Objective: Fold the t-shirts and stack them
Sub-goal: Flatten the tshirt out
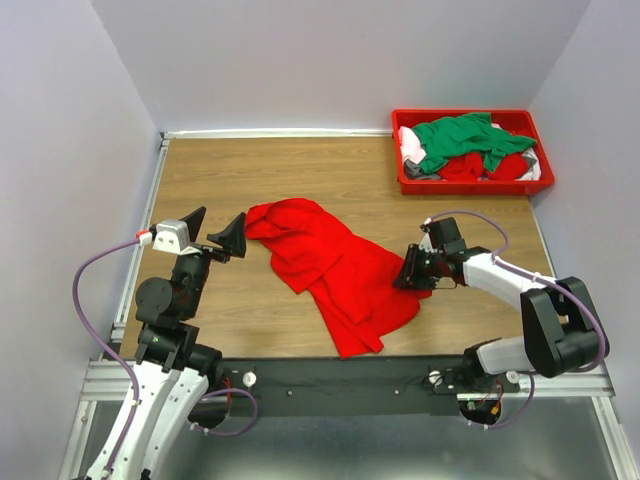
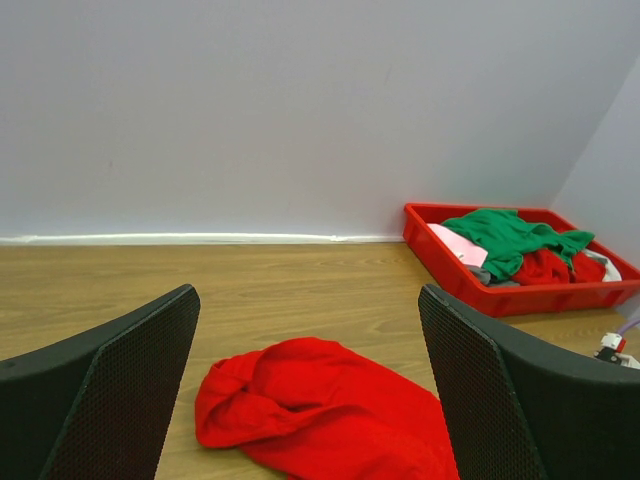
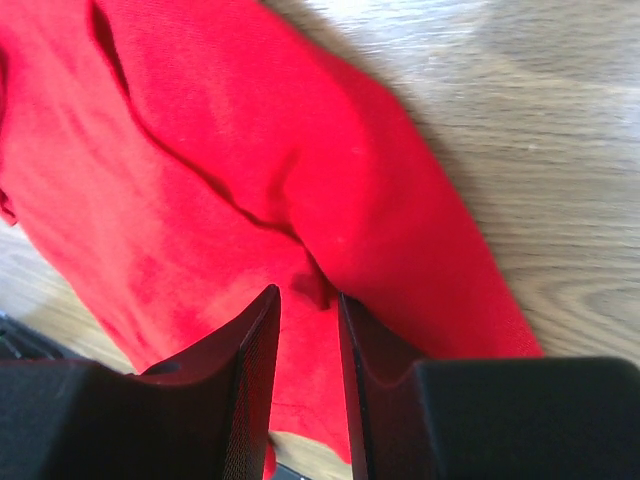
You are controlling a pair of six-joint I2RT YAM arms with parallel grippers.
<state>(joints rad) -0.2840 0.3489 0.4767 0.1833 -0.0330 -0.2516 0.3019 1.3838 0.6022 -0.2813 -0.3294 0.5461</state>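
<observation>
A crumpled red t-shirt (image 1: 335, 265) lies across the middle of the wooden table, running from back left to the near edge. My right gripper (image 1: 408, 272) is down on its right edge. In the right wrist view its jaws (image 3: 308, 298) stand close together, with the red t-shirt (image 3: 300, 150) under the part-open tips, not yet pinched. My left gripper (image 1: 213, 228) hovers wide open just left of the shirt's far end, holding nothing. The left wrist view shows the red t-shirt (image 2: 320, 410) lying below and beyond its spread fingers (image 2: 308, 300).
A red plastic bin (image 1: 465, 188) at the back right corner holds a green t-shirt (image 1: 465, 135) on top of red and white ones (image 1: 408, 145). The bin (image 2: 520, 300) also shows in the left wrist view. Walls enclose the table on three sides.
</observation>
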